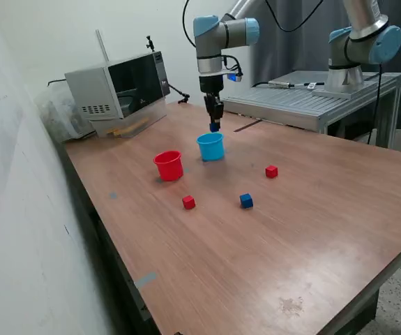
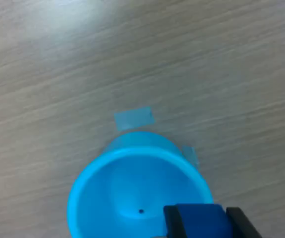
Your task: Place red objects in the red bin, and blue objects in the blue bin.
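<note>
A dark blue cube [image 2: 201, 219] sits clamped in the gripper [image 2: 203, 223] right above the empty blue bin [image 2: 127, 191], not yet dropped. Beside that bin stand the red bin [image 1: 168, 165], another blue cube [image 1: 246, 201] and two red cubes [image 1: 188, 202] [image 1: 271, 171], all unsorted on the tabletop [image 1: 312, 237].

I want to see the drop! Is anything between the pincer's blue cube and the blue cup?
Nothing. The wrist view shows the pincer gripping a blue cube above the open, empty blue cup, only air between.
</note>
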`<state>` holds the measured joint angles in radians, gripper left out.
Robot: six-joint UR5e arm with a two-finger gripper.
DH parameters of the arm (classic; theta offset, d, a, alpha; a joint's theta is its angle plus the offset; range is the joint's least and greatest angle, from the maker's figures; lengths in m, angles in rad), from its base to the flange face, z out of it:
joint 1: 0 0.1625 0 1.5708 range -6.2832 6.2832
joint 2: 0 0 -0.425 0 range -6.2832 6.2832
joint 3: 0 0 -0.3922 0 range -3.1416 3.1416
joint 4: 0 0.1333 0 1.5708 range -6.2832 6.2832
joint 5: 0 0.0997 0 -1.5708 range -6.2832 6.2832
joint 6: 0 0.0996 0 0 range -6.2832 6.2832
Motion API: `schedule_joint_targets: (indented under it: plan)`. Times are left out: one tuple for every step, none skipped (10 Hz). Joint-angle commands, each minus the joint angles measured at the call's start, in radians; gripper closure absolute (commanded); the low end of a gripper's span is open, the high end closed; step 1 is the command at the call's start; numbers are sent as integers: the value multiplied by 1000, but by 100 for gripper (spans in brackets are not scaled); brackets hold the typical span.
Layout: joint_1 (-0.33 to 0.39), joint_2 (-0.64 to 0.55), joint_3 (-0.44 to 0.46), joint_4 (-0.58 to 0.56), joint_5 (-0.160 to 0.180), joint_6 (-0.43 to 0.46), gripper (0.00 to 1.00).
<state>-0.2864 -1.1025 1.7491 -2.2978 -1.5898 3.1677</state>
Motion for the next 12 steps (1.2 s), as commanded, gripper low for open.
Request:
schedule_joint_targets:
  plan:
    - [-5,53,-25,-2,-1,-2,100]
    - [-7,67,-37,-5,-1,-2,100]
    - [-7,70,-46,-8,-1,-2,100]
    - [-10,72,-54,-8,-2,-2,100]
    - [-37,72,-53,-8,-4,-2,100]
    - [-65,72,-53,-8,-9,-2,100]
    - [-82,72,-51,-9,-13,-2,100]
    - [-97,72,-51,-9,-13,-2,100]
    - [-106,72,-51,-8,-13,-5,0]
    - [-106,72,-49,-8,-13,-27,0]
    - [-106,70,-46,-8,-13,-40,0]
    - [-103,69,-45,-6,-13,-41,0]
